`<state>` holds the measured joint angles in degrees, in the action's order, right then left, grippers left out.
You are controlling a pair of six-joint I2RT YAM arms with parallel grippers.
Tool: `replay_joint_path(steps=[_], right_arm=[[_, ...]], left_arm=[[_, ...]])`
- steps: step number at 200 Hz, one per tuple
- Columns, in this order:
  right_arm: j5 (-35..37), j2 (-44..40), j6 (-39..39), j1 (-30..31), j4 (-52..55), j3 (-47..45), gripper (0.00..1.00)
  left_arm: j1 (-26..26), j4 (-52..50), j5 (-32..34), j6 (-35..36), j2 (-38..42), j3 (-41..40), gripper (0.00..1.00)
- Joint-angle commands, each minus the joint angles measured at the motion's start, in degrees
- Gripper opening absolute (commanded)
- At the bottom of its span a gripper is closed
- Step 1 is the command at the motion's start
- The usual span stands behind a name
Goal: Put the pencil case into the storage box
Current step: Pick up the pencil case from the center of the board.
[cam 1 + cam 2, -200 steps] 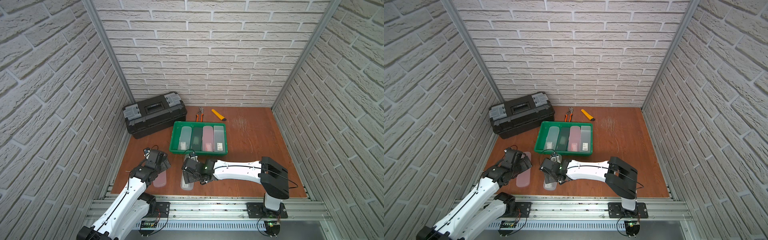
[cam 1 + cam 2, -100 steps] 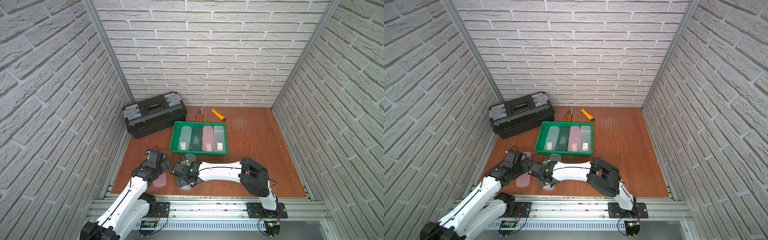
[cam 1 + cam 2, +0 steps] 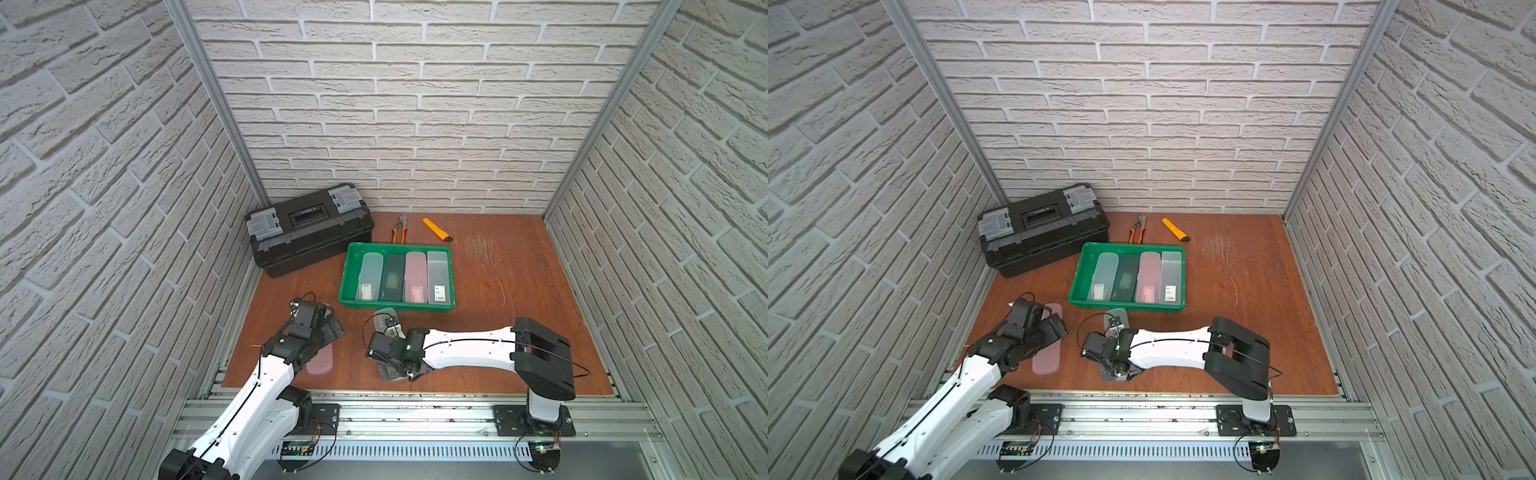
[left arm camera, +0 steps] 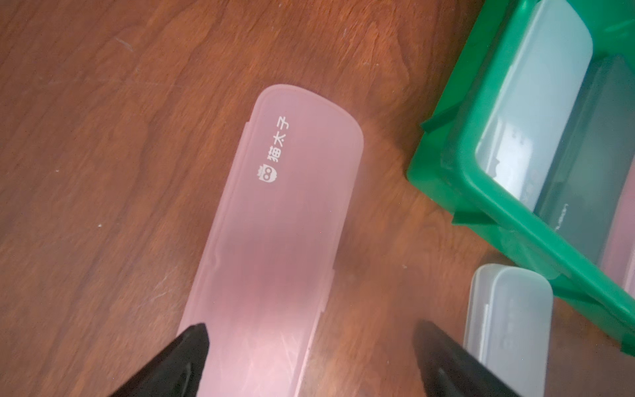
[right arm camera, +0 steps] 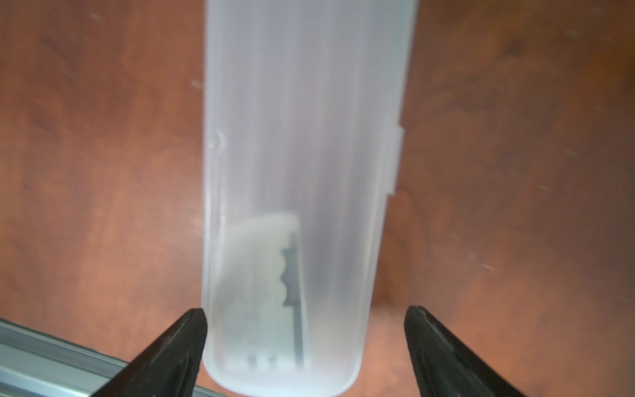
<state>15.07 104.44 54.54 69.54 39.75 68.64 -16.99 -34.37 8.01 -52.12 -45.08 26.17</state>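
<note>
cams: stereo head up high, one per wrist
both top views look steeply down on the whole table (image 3: pixel 519 270); left wrist close above pink pencil case (image 4: pixel 275 223), right wrist close above clear pencil case (image 5: pixel 302 120), seen by both wrists.

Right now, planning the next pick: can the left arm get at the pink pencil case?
Probably yes: the left gripper hangs open above the pink pencil case, nothing in between.
</note>
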Motion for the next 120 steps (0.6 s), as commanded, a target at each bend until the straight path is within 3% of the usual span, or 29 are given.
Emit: replay_joint_path(steps=[1,64,120], right_arm=[[1.51,-4.23,-0.54,-0.26,-2.08,-2.09,1.00],[-5.09,0.67,-4.13,-0.54,-4.81,1.72,1.00],[-4.43,6.38,-2.23,-1.46,-0.33,3.57,0.97]], left_arm=[[0.13,1.37,-0.48,0.23,-0.22,0.96,0.99],[-0.39,0.84,-0.21,0.55,-0.37,2.26,0.99],[-1.06,-0.24,0.34,1.69,-0.27,3.87,0.98]])
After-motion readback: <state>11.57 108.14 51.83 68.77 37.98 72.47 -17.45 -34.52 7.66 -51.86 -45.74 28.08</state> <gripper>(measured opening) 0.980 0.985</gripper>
